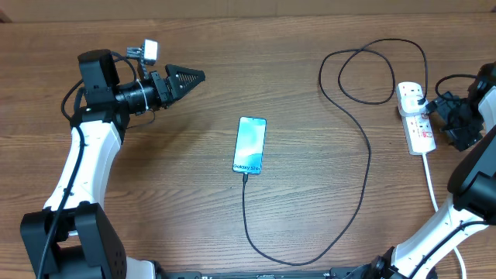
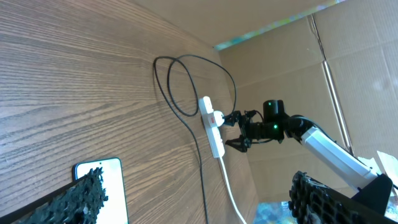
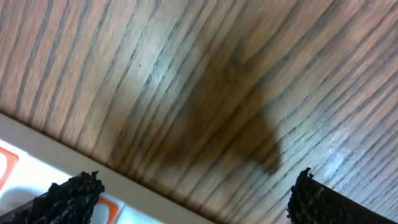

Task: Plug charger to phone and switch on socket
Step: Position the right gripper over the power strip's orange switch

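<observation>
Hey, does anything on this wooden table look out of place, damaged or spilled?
Nothing stands out. The slim lit-screen smartphone lies flat, and the thin black charger cable runs loosely from its lower end to the white power strip; nothing is spilled or broken.

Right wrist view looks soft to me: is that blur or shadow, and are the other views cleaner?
Right wrist: both; the table grain is smeared and a dark shadow lies across it, with the socket showing as an out-of-focus white band at lower left. Overhead: sharp and evenly lit, the phone screen readable without glare. Left wrist: crisp grain, the socket small but clear.
</observation>
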`<state>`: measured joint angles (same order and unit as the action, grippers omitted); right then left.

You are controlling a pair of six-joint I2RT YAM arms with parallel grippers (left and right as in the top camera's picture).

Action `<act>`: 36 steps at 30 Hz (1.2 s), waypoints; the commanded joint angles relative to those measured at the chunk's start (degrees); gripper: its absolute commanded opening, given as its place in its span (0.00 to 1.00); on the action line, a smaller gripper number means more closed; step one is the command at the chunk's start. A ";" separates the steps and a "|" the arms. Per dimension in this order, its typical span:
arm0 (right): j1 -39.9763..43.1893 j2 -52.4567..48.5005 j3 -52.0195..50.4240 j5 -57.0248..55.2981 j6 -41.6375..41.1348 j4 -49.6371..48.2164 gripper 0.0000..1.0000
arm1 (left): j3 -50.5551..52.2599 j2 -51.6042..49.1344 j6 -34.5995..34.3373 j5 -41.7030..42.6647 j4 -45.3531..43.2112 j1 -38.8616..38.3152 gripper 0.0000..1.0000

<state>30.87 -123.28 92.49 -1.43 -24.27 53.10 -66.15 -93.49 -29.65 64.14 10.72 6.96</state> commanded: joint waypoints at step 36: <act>0.37 -0.22 -0.44 7.52 0.70 6.16 1.00 | -0.70 0.96 0.92 -0.31 -0.07 -0.13 1.00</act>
<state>32.01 -123.04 92.84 4.56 -24.82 57.67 -66.15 -93.49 -29.65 63.99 10.72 6.96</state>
